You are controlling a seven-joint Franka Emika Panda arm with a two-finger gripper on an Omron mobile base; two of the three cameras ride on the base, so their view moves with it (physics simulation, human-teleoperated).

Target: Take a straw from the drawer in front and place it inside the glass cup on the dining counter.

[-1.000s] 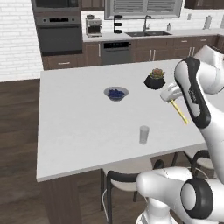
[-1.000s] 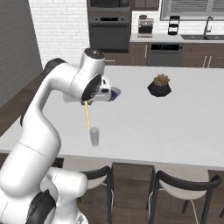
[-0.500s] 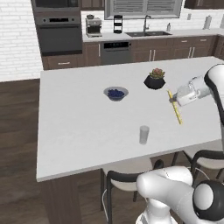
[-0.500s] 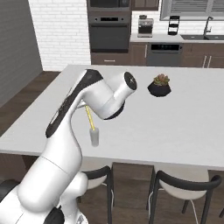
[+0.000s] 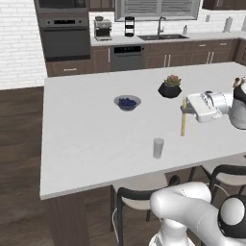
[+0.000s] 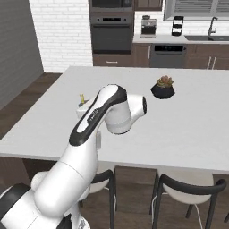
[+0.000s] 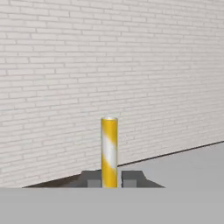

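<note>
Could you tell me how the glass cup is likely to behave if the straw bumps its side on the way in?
The glass cup looks small, narrow and empty, so it is probably light and may tip or slide on the smooth dining counter. The straw, upright in the fingers, looks straight and stiff, so it would likely push rather than bend.

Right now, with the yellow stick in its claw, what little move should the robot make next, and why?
Probably carry the straw sideways until it is above the glass cup. The gripper holds it upright, off to one side of the cup.
</note>
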